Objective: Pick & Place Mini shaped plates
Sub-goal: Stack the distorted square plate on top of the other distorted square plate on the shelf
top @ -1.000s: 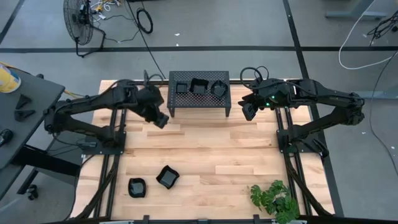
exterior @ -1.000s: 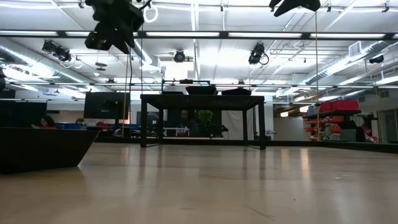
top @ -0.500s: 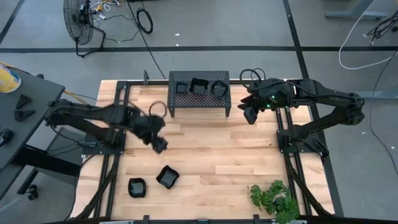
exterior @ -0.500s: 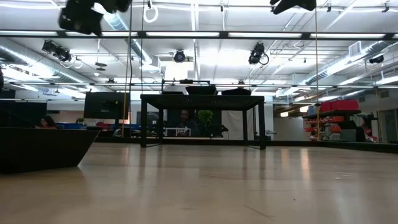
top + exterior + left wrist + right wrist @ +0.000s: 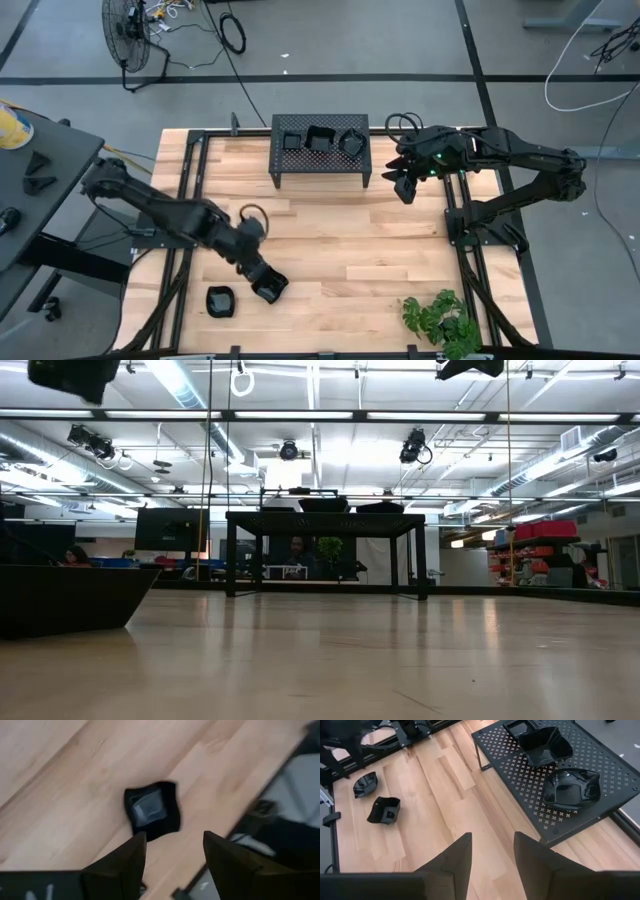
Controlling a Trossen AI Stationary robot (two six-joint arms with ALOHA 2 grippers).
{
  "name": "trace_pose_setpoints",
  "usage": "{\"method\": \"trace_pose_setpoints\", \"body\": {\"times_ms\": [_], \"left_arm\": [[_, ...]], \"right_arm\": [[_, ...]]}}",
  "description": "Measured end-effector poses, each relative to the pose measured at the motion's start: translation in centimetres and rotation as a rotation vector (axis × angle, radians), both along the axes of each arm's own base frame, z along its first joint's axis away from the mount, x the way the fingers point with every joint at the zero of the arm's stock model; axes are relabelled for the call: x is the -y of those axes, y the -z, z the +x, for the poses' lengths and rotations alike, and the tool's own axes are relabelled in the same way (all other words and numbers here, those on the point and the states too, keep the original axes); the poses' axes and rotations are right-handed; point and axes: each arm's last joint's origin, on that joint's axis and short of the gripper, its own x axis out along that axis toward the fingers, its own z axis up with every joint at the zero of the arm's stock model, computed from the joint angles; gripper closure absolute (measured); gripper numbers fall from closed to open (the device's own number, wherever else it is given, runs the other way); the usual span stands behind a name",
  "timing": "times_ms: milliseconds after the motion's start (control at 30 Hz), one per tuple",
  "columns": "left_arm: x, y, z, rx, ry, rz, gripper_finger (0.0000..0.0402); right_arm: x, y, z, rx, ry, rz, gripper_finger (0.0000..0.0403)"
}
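Hovering: left gripper (image 5: 262, 275), fingers spread, above glossy black square dish (image 5: 270, 288); right gripper (image 5: 403, 186) parted beside perforated stand (image 5: 318, 160).

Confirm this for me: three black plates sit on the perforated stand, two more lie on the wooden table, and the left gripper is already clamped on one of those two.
Not clamped. The left wrist view shows the left gripper open above the plate, its fingers empty. The stand does hold three plates, and the high view shows two on the table.
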Motion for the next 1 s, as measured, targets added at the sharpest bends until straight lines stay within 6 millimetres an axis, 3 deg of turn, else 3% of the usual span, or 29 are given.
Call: {"method": "trace_pose_setpoints", "body": {"times_ms": [567,1000], "left_arm": [[2.4,7.9,4.1,-0.298,0.002,0.123,0.0204],[3.0,11.4,5.1,-0.398,0.003,0.179,0.0204]], "right_arm": [[0.0,0.0,0.0,0.006,0.01,0.026,0.0254],[0.0,0.0,0.0,0.005,0.01,0.026,0.0254]]}}
